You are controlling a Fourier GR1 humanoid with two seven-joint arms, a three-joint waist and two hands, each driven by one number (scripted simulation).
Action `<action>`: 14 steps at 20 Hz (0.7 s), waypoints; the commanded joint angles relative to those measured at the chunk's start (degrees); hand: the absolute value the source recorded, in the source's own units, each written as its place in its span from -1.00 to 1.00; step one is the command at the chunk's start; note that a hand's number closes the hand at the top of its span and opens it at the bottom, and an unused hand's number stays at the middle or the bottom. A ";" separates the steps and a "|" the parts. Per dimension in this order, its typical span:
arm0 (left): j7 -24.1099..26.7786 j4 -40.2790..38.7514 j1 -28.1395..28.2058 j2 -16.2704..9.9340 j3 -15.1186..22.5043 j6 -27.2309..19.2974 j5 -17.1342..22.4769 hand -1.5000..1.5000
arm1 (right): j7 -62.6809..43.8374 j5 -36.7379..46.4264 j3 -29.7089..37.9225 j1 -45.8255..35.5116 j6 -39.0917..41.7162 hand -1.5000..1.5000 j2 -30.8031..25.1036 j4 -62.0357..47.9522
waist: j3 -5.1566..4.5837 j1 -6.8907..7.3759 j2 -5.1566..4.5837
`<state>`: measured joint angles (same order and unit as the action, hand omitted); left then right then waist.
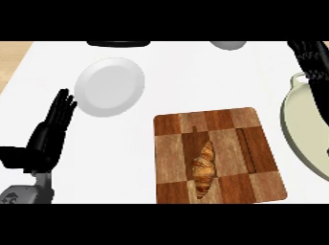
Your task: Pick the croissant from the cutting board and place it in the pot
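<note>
A golden-brown croissant [204,168] lies lengthwise on the checkered wooden cutting board [231,128], in its lower middle. The pale green pot [294,125] sits at the right edge, only partly in view. My right hand [321,72] hangs over the pot's rim at the upper right, fingers straight and holding nothing, well away from the croissant. My left hand [49,134] rests at the far left with its fingers straight and pointing away, thumb out to the side, nothing in it.
A white plate [111,87] lies left of the board, close to my left hand's fingertips. A dark object [118,43] and a grey rounded object [229,45] sit at the counter's far edge. The counter's wooden edge [1,72] runs along the left.
</note>
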<state>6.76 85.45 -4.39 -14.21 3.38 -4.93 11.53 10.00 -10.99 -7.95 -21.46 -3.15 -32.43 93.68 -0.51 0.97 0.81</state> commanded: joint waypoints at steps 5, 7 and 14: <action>-10.19 3.51 -6.06 -4.42 -6.32 -5.56 -0.65 0.00 | 7.31 -0.89 3.61 7.62 -2.65 1.00 7.16 -12.36 | 0.67 -0.60 -1.04; -8.15 2.61 -4.26 -2.85 -4.09 -4.65 -1.00 0.00 | 6.73 20.22 -3.07 5.79 -2.52 1.00 -10.14 -10.94 | -0.86 -0.48 -1.31; -16.69 4.31 -8.52 -3.18 -5.51 -7.28 -2.11 0.00 | 25.79 9.05 2.72 15.78 -10.07 -1.00 11.78 -18.63 | 0.55 -1.19 -0.82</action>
<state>-7.32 90.65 -10.32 -17.35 -1.56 -11.14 10.65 28.19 -0.99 -6.40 -8.34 -14.22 -23.16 75.42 0.06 0.22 -0.14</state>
